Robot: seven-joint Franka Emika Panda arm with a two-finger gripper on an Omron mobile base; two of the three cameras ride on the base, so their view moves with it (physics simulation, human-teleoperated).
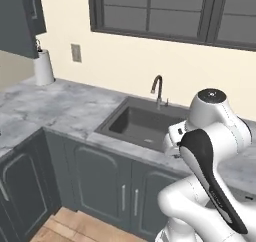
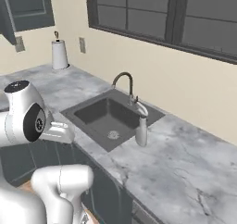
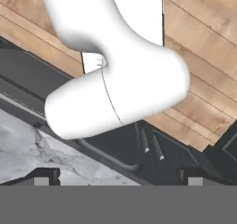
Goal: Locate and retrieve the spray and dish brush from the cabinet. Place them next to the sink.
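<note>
The spray (image 2: 141, 131) stands upright on the white marble just past the right rim of the sink (image 2: 88, 113), below the curved dark faucet (image 2: 124, 82). The sink (image 1: 116, 118) lies in front of my arm. High on the left hangs the dark grey cabinet (image 1: 19, 17), also seen as the cabinet (image 2: 28, 8). The dish brush is out of view. My gripper (image 3: 119, 179) is open, its fingertips (image 3: 46, 177) wide apart with nothing between them. It points down at the counter edge and the wooden floor, well apart from the spray.
A white paper-towel roll (image 1: 44, 67) stands by the wall at the far left of the marble counter (image 1: 65, 103). Low dark cupboards (image 1: 102, 181) with bar handles run under the counter. A dark-framed window (image 2: 166, 15) spans the wall behind the sink.
</note>
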